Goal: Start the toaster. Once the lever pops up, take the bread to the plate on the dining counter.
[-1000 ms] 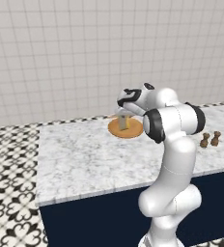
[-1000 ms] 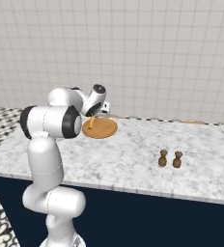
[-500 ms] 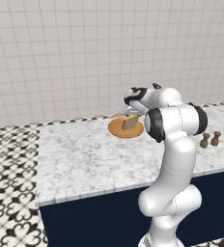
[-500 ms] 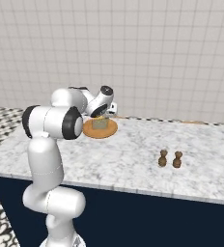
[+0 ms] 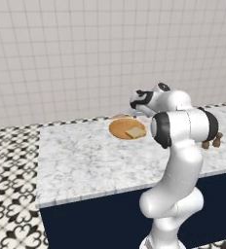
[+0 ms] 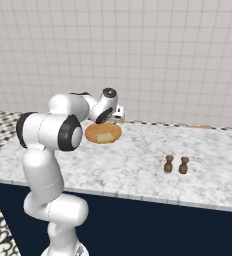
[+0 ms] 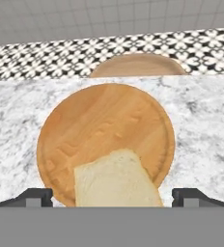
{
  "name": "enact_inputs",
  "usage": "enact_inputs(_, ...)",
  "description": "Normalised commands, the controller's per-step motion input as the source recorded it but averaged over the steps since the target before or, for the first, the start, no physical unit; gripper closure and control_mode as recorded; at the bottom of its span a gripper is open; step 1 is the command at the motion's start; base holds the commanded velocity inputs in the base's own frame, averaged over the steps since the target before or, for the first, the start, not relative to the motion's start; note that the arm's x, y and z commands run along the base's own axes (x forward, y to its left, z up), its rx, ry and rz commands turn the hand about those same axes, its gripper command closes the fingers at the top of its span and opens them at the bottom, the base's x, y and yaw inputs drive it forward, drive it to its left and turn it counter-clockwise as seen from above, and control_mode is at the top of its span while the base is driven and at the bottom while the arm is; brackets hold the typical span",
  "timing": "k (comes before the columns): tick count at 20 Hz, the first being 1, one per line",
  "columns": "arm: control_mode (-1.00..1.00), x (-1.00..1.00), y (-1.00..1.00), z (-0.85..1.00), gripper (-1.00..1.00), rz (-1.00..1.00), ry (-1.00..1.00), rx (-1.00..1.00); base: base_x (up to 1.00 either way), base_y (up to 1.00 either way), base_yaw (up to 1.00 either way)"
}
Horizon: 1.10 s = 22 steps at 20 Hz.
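Observation:
The bread lies flat on the round orange-brown plate, toward its near edge. The plate rests on the marbled dining counter, near its far edge. My gripper is open just above the slice, a fingertip on each side and nothing held. From the left base view the gripper hangs over the bread. From the right, the bread and plate lie just below the gripper. The toaster is out of view.
Two small brown shakers stand on the counter to the right of the plate. A second tan round disc lies at the counter's far edge behind the plate. Patterned floor and a tiled wall lie beyond.
The gripper has opened and let go of the bread, which went from upright between the fingers to lying flat on the plate. The hand has moved slightly to the right.

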Motion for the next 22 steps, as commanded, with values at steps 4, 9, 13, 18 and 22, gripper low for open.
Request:
enact_inputs(4,-1.00,-0.12,0.94,0.70,-1.00,-0.03,0.01,-0.20,0.00,0.00,0.00)
enact_inputs(9,-1.00,-0.37,0.66,0.86,-1.00,0.00,0.07,-0.14,0.00,0.00,0.00)
enact_inputs(13,-1.00,-0.79,0.01,0.89,-1.00,0.00,0.11,-0.07,0.00,0.00,0.00)
enact_inputs(18,-1.00,-1.00,-0.06,0.54,-1.00,0.00,0.06,0.01,0.00,0.00,0.00)
enact_inputs(22,-1.00,-1.00,-0.01,0.02,-1.00,0.00,0.00,0.06,0.00,0.00,0.00)
